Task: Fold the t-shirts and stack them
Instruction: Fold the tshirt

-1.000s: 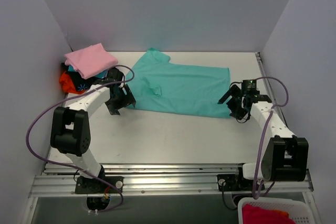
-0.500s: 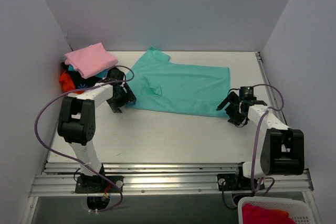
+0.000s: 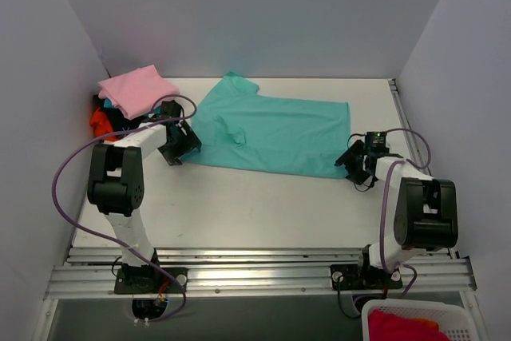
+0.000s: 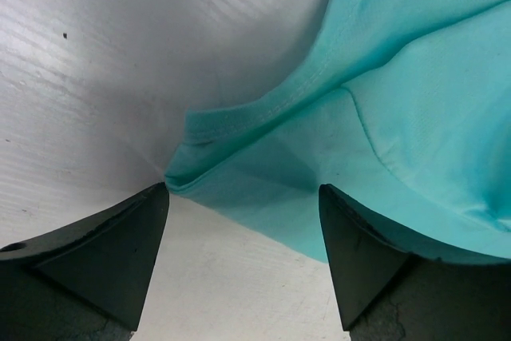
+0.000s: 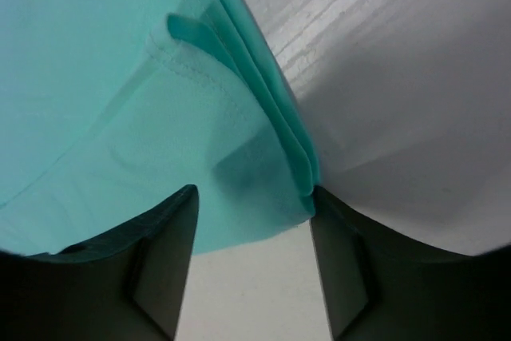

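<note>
The teal t-shirt (image 3: 271,129) lies spread across the middle of the table, partly folded. My left gripper (image 3: 182,144) is open at its near-left corner; in the left wrist view that corner (image 4: 263,173) lies between my spread fingers (image 4: 104,261). My right gripper (image 3: 353,161) is open at the near-right corner, and the right wrist view shows that layered corner (image 5: 263,189) between the fingers (image 5: 164,269). A folded pale pink shirt (image 3: 137,90) tops a pile with the orange-red shirt (image 3: 99,123) and a black one (image 3: 128,127) at far left.
Grey walls close in the table on the left, back and right. A metal rail (image 3: 255,273) runs along the near edge. A white basket (image 3: 423,323) holding red cloth sits below the table at bottom right.
Both grippers have moved in toward the teal shirt's near corners: the left one down at the left corner, the right one lower and closer to the right corner.
</note>
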You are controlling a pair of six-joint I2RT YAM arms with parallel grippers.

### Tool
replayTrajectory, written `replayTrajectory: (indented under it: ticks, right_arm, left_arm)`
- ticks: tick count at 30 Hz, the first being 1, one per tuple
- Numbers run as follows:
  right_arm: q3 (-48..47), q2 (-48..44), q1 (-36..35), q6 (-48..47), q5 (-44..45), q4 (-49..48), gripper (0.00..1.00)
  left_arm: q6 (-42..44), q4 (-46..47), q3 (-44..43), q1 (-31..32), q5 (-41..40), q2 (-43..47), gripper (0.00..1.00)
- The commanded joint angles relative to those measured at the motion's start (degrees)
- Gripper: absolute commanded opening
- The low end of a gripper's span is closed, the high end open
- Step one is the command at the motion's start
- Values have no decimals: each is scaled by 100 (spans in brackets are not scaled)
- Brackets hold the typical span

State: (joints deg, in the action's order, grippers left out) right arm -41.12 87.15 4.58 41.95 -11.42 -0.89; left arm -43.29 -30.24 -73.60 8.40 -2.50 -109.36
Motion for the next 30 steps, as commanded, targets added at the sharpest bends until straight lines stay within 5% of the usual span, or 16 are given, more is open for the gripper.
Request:
replayTrajectory:
  ticks: [1,7,10,11,13,21,30]
  right_arm:
    - [26,407,8,41,140,-35,50]
    - [-106,495,17,32,158,36,8]
    - [-177,539,8,-12,210,62,0]
    - [-211,548,17,-21,219,123,0]
    - [-238,540,17,-64,280,308,0]
    - [-352,101,104,-240,544,1123,0]
    - [34,-647,201,-249,641,1881,0]
  left_arm:
    - [-4,176,-172,-76,57,-287,84]
    - [4,176,-383,-93,66,-463,62]
    - [13,89,-523,-102,40,-577,29]
    - [5,36,-584,-111,31,-656,10]
    - [13,-26,-681,-120,-5,-709,4]
    - [66,-105,-208,-128,136,-139,2]
    - [-13,-140,1313,-120,461,1153,2]
